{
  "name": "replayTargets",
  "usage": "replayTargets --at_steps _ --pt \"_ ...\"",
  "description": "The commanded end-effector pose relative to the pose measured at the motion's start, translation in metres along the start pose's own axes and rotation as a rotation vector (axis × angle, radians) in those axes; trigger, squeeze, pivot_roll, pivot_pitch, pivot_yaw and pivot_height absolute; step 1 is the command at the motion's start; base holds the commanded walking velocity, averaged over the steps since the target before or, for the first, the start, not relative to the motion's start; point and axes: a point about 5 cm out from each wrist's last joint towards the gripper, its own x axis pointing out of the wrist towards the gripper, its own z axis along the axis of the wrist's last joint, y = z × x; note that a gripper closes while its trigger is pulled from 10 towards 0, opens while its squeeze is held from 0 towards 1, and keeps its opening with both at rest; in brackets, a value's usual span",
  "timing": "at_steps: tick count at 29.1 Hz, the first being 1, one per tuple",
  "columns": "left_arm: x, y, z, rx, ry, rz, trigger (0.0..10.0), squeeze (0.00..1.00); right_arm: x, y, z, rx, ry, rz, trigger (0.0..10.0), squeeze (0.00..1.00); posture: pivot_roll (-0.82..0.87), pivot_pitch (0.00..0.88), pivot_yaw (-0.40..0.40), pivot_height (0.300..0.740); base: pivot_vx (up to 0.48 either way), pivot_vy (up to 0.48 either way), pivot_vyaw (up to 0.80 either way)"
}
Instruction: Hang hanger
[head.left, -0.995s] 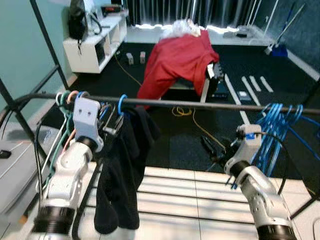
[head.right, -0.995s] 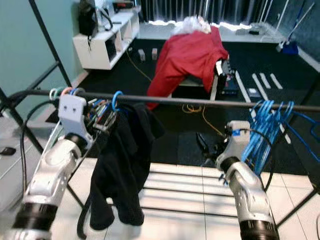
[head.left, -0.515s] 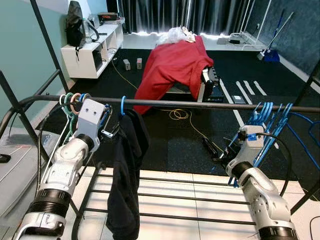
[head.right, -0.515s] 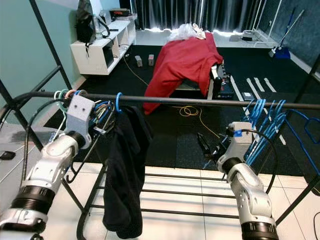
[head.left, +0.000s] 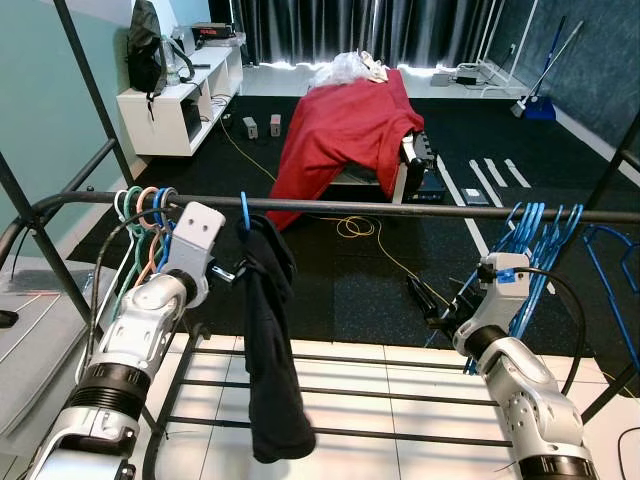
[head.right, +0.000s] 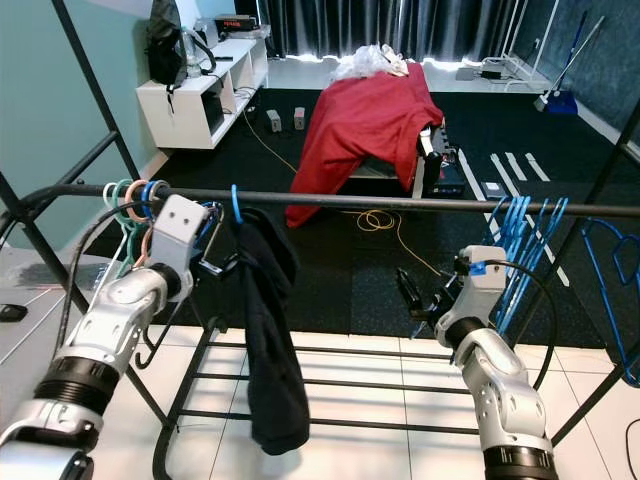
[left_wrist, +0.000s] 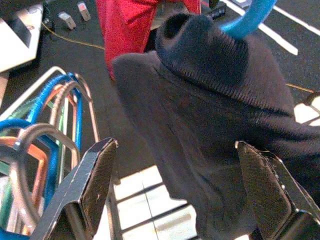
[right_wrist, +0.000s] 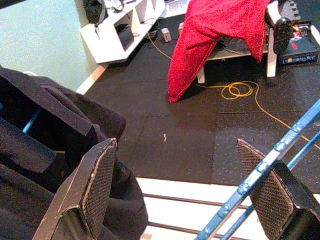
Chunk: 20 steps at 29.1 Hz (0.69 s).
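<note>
Already, from the head views, the blue hanger (head.left: 245, 210) is hooked over the black rail (head.left: 400, 208) with a dark garment (head.left: 270, 340) draped from it, the left gripper (head.left: 232, 270) just beside its neck, and the right gripper (head.left: 432, 305) low near a bunch of empty blue hangers (head.left: 535, 250). Seen from the left wrist, the fingers (left_wrist: 90, 185) stand wide apart on either side of the garment's collar, holding nothing; the right wrist view likewise shows its fingers (right_wrist: 95, 185) spread and empty. Hanging looks done, I judge; only drawing the left arm clear remains.
</note>
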Motion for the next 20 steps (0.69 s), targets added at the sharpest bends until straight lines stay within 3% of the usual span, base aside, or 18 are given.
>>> replayTargets --at_steps 1,2,3,4,5,7,8,9,10,11,12,14,16,17,20 --pt "0.0 0.004 0.01 -0.004 -0.004 0.0 10.0 0.0 0.001 0.003 0.003 0.01 -0.01 0.003 10.0 0.0 -0.13 0.031 0.016 0.74 0.0 0.0 0.0" --pt "-0.001 0.01 0.018 -0.055 -0.028 0.029 10.0 0.0 0.001 0.003 0.003 0.014 -0.011 0.002 10.0 0.0 -0.14 0.032 0.017 0.74 0.0 0.0 0.0" --pt "-0.001 0.01 0.018 -0.055 -0.028 0.029 10.0 0.0 0.001 0.003 0.003 0.014 -0.011 0.002 10.0 0.0 -0.14 0.032 0.017 0.74 0.0 0.0 0.0" --pt "-0.003 0.018 0.028 -0.136 -0.058 0.061 10.0 0.0 0.001 0.003 0.003 0.016 -0.012 0.002 10.0 0.0 -0.14 0.032 0.017 0.74 0.0 0.0 0.0" --pt "-0.003 0.018 0.028 -0.136 -0.058 0.061 10.0 0.0 0.001 0.003 0.003 0.016 -0.012 0.002 10.0 0.0 -0.14 0.032 0.017 0.74 0.0 0.0 0.0" --pt "-0.008 0.026 0.041 -0.271 -0.087 0.086 10.0 0.0 0.001 0.003 0.002 0.018 -0.011 0.001 10.0 0.0 -0.13 0.025 0.017 0.74 0.0 0.0 0.0" --pt "-0.008 0.026 0.041 -0.271 -0.087 0.086 10.0 0.0 0.001 0.003 0.002 0.018 -0.011 0.001 10.0 0.0 -0.13 0.025 0.017 0.74 0.0 0.0 0.0" --pt "-0.012 0.028 0.046 -0.344 -0.093 0.087 10.0 0.0 0.001 0.003 0.002 0.019 -0.01 0.002 10.0 0.0 -0.13 0.024 0.016 0.74 0.0 0.0 0.0" --pt "-0.012 0.028 0.046 -0.344 -0.093 0.087 10.0 0.0 0.001 0.003 0.002 0.019 -0.01 0.002 10.0 0.0 -0.13 0.024 0.016 0.74 0.0 0.0 0.0" --pt "-0.017 0.026 0.048 -0.401 -0.086 0.078 10.0 0.0 0.001 0.003 0.002 0.019 -0.009 0.003 10.0 0.0 -0.13 0.024 0.015 0.74 0.0 0.0 0.0" --pt "-0.02 0.021 0.047 -0.45 -0.051 0.06 10.0 0.0 0.0 0.003 0.002 0.021 -0.008 0.003 10.0 0.0 -0.13 0.024 0.015 0.74 0.0 0.0 0.0" --pt "-0.023 0.014 0.043 -0.472 -0.015 0.039 10.0 0.0 0.0 0.003 0.002 0.022 -0.007 0.003 10.0 0.0 -0.13 0.024 0.015 0.74 0.0 0.0 0.0" --pt "-0.026 -0.013 0.03 -0.5 0.094 -0.017 10.0 0.0 0.0 0.003 0.001 0.022 -0.006 0.004 10.0 0.0 -0.12 0.025 0.015 0.74 0.0 0.0 0.0" --pt "-0.026 -0.013 0.03 -0.5 0.094 -0.017 10.0 0.0 0.0 0.003 0.001 0.022 -0.006 0.004 10.0 0.0 -0.12 0.025 0.015 0.74 0.0 0.0 0.0" --pt "-0.027 -0.055 0.017 -0.552 0.235 -0.058 10.0 0.0 0.0 0.004 0.001 0.024 -0.005 0.005 10.0 0.0 -0.12 0.025 0.018 0.74 0.0 0.0 0.0"
